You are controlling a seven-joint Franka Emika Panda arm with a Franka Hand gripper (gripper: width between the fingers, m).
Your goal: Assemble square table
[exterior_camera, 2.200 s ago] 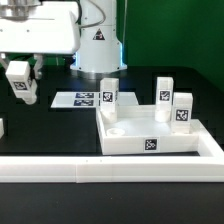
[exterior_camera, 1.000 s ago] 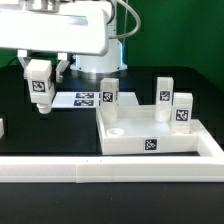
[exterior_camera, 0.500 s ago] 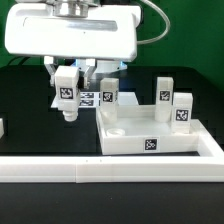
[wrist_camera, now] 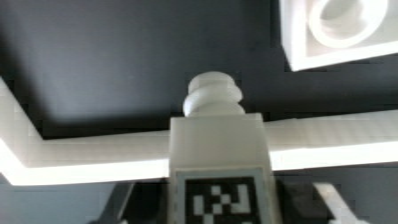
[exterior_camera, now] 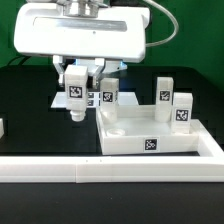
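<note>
Moved: since 2.2 s ago the gripper (exterior_camera: pixel 76 88) has carried its leg from the exterior view's far left to just beside the slab's left corner; the slab and its 3 legs have kept their places.
Table: black surface (exterior_camera: pixel 40 135), bordered in front by the long white rail (exterior_camera: pixel 110 172), which turns back at the exterior view's right.
Square table slab: large white slab with raised rim (exterior_camera: pixel 125 142), resting on the black surface at the exterior view's right, tag on its front edge; 1 corner socket (wrist_camera: pixel 338 22) shows in the wrist view.
Slab contents: 3 white tagged legs stand upright in it, 1 at the back left (exterior_camera: pixel 108 94), 1 at the back right (exterior_camera: pixel 163 93), 1 at the front right (exterior_camera: pixel 182 110); the front left socket (exterior_camera: pixel 119 129) holds nothing.
Marker board: flat tagged sheet (exterior_camera: pixel 60 99), partly hidden behind the gripper.
Gripper: clenched on the held leg (exterior_camera: pixel 75 100), fingers on either side of it.
Held leg: upright, above the black surface, rounded peg end (wrist_camera: pixel 212 93) downward, left of the slab and apart from it.
Rail's left arm: partly seen at the exterior view's left edge (exterior_camera: pixel 2 127).
</note>
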